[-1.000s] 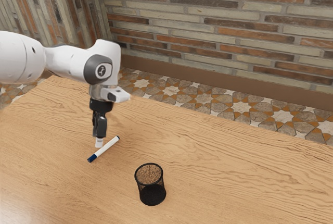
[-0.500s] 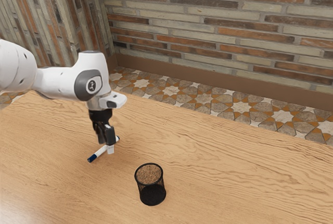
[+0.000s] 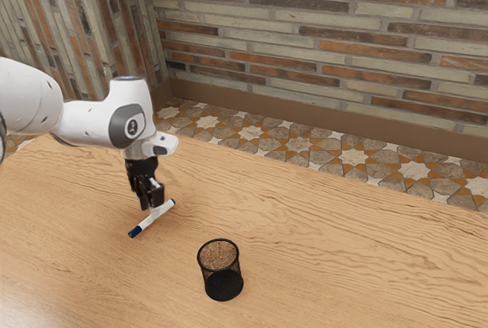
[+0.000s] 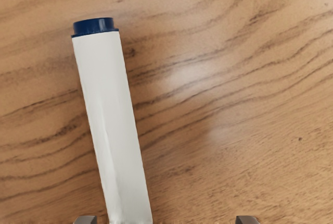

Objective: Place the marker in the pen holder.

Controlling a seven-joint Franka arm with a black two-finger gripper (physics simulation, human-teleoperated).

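Jaws are spread apart right down at the marker (image 3: pixel 148 222), which lies on the worktop (image 3: pixel 320 267), basically 10 o'clock from the pen holder (image 3: pixel 223 282) in the exterior view.

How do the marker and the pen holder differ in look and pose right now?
The marker is white with dark blue ends; the pen holder is black mesh. The marker lies on its side, while the pen holder stands upright. The marker is slim; the pen holder is wider and open-topped. Both rest on the table.
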